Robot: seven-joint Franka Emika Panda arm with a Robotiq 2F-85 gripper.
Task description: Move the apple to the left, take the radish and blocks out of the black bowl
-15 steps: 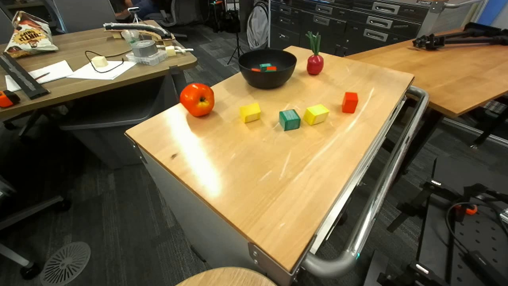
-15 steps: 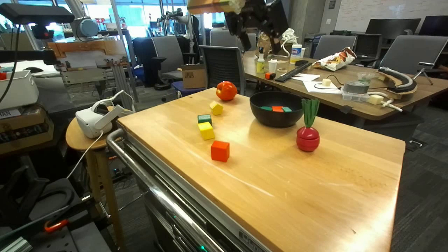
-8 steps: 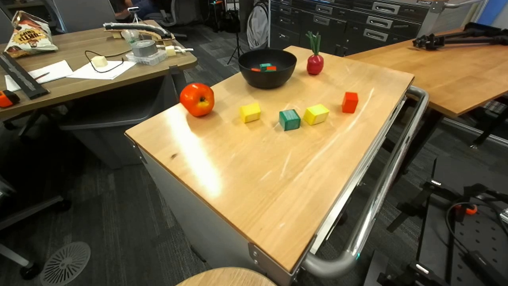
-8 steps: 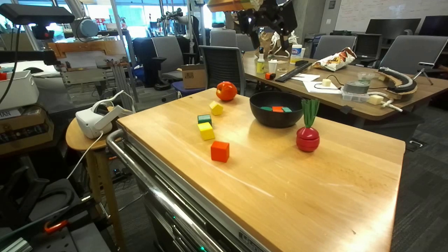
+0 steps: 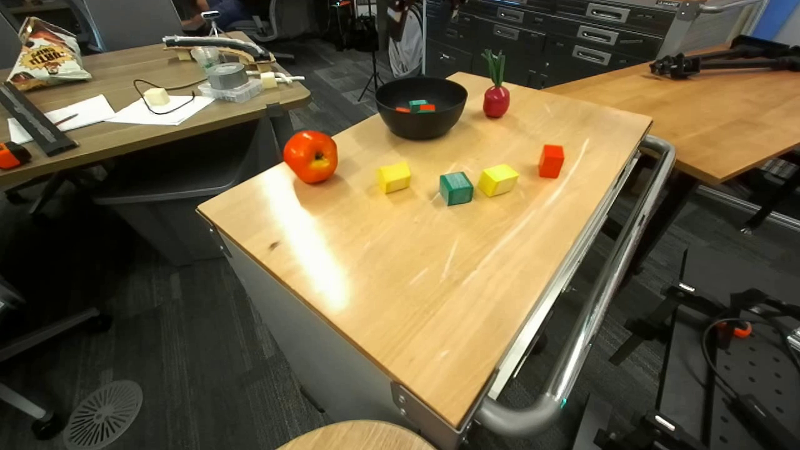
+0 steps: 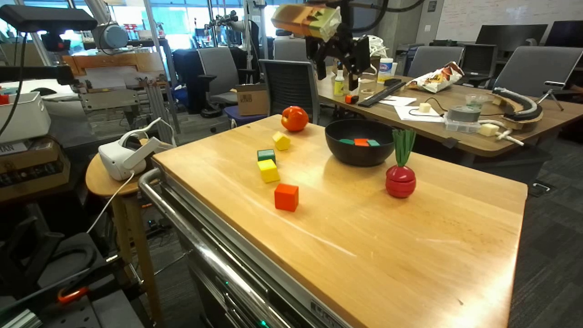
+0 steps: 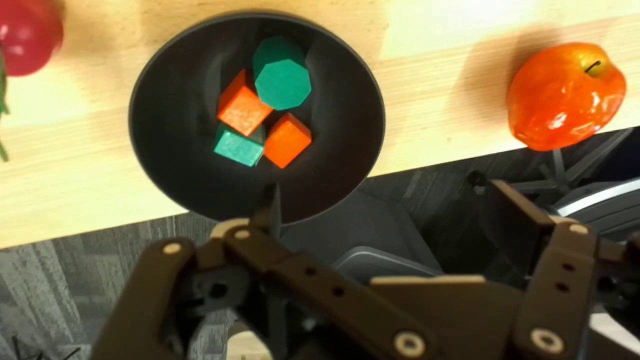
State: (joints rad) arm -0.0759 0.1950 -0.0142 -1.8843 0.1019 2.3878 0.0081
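Observation:
In both exterior views the red-orange apple (image 5: 309,156) lies near the wooden top's edge, and the dark-red radish (image 6: 401,182) stands upright outside the black bowl (image 6: 357,155). Inside the bowl, the wrist view shows green blocks (image 7: 283,85) and red blocks (image 7: 245,110) heaped together. On the wood sit two yellow blocks (image 5: 394,177), a green block (image 5: 456,188) and a red block (image 5: 551,161). My gripper (image 6: 337,81) hangs high above the tabletop, open with nothing between its fingers. In the wrist view one fingertip (image 7: 274,205) overlaps the bowl's lower rim.
A metal handle rail (image 5: 600,312) runs along one side of the wooden cart top (image 5: 400,275). Beyond it stands a desk (image 6: 428,132) with a chip bag (image 6: 437,78), papers and tape. A headset (image 6: 120,157) rests on a round stool.
My gripper has come lower, and dark parts of it now show at the top edge of an exterior view. The apple, radish, bowl and blocks have stayed where they were.

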